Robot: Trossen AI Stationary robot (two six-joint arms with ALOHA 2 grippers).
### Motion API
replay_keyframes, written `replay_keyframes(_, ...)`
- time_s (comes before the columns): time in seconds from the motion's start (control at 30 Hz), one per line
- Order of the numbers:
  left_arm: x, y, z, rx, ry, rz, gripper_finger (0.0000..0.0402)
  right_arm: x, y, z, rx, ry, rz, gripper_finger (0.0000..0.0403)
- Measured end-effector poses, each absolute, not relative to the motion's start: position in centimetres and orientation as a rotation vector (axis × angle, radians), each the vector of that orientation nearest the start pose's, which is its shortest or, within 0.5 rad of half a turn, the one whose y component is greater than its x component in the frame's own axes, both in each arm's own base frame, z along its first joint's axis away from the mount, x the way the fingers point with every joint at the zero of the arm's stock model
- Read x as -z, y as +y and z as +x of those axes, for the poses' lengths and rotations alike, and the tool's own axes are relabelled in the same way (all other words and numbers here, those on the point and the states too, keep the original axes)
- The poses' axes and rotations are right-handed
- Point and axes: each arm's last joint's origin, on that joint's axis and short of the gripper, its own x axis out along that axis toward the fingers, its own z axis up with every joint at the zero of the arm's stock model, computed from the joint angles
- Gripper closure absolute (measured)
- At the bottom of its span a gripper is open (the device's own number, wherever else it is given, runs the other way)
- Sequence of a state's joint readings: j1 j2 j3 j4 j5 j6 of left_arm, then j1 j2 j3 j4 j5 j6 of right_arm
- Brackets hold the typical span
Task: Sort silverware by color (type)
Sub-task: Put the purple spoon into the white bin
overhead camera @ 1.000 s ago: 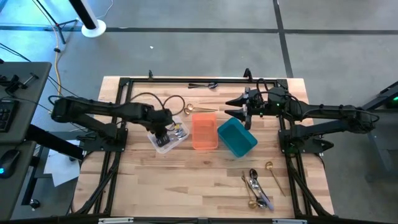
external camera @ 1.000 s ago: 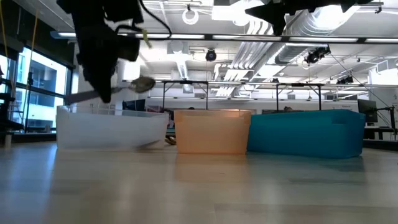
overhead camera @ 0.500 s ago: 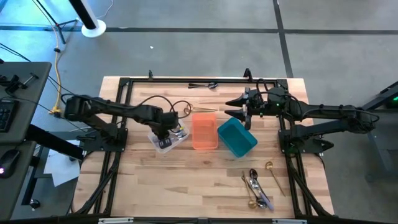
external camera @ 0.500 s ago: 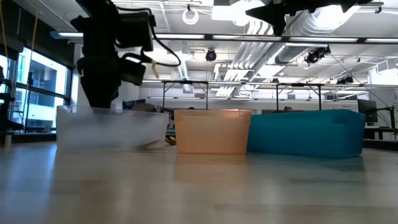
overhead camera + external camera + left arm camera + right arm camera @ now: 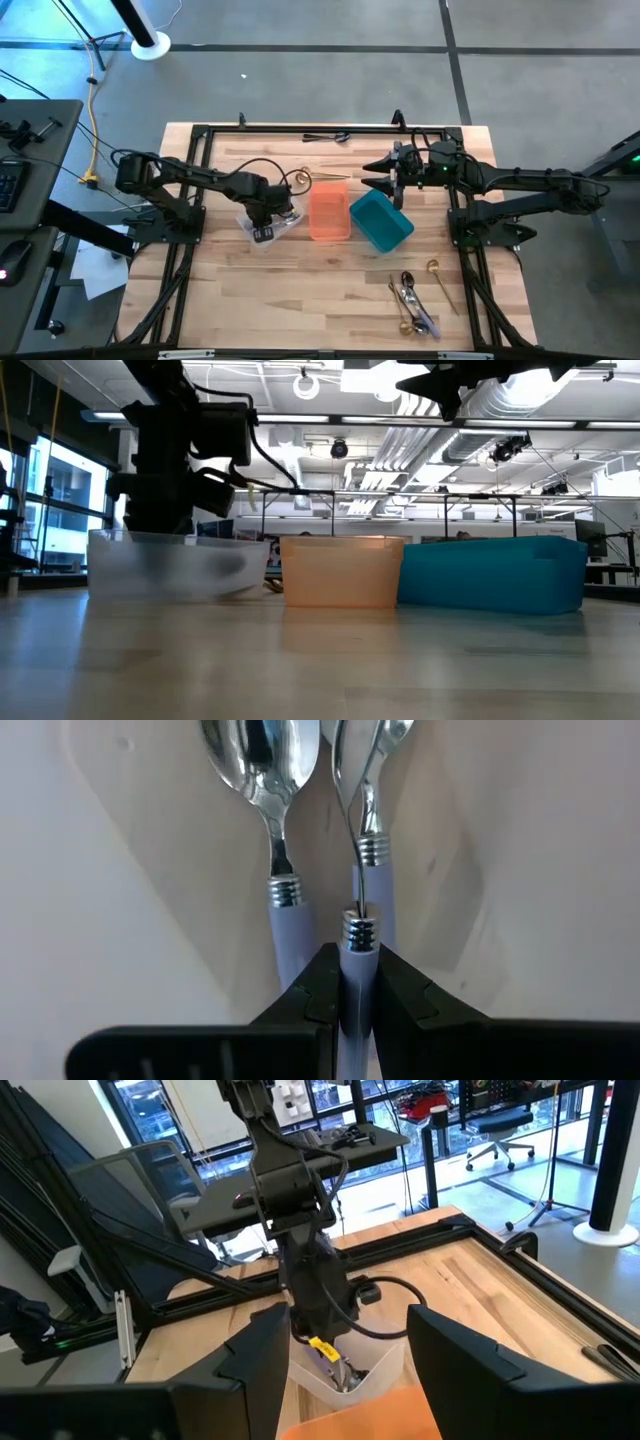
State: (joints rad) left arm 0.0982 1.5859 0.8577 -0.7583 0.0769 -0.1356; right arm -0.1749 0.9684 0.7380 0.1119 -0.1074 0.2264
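Left end effector (image 5: 357, 995) is down inside the clear bin (image 5: 262, 226), fingers pinching the lilac handle of a silver utensil (image 5: 358, 955); two more silver pieces lie in that bin. Right end effector (image 5: 383, 172) hangs spread above the teal bin (image 5: 381, 221). More silverware (image 5: 412, 303) lies on the worktop (image 5: 300, 290).

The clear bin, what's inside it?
Inside the clear bin lie shiny pieces with pale lilac handles. The left gripper reaches in, fingers pinching another piece's handle. Its arm covers the rest from above.
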Motion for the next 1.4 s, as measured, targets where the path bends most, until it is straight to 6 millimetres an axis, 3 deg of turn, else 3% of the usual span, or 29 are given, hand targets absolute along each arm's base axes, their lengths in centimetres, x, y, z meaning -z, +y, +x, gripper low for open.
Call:
replay_keyframes(0.2, -14.2, 2.3, 25.6, -0.121, 1.525, -0.242, 0.0383, -31.2, -3.5, 21.6, 0.081, 0.113, 0.244, 0.0214)
replay_keyframes(0.47, -14.0, 2.3, 25.6, -0.114, 1.535, -0.235, 0.032, -31.1, -3.5, 21.6, 0.081, 0.118, 0.244, 0.0214)
replay_keyframes(0.87, -14.2, 2.3, 25.7, -0.115, 1.534, -0.238, 0.0264, -31.0, -3.5, 21.6, 0.082, 0.13, 0.246, 0.0214)
replay_keyframes(1.23, -16.7, 3.2, 26.3, -0.104, 1.587, -0.228, 0.0225, -31.0, -3.5, 21.6, 0.083, 0.131, 0.246, 0.0214)
replay_keyframes(1.4, -19.7, 4.3, 26.1, -0.104, 1.604, -0.233, 0.0226, -31.0, -3.5, 21.6, 0.083, 0.131, 0.246, 0.0214)
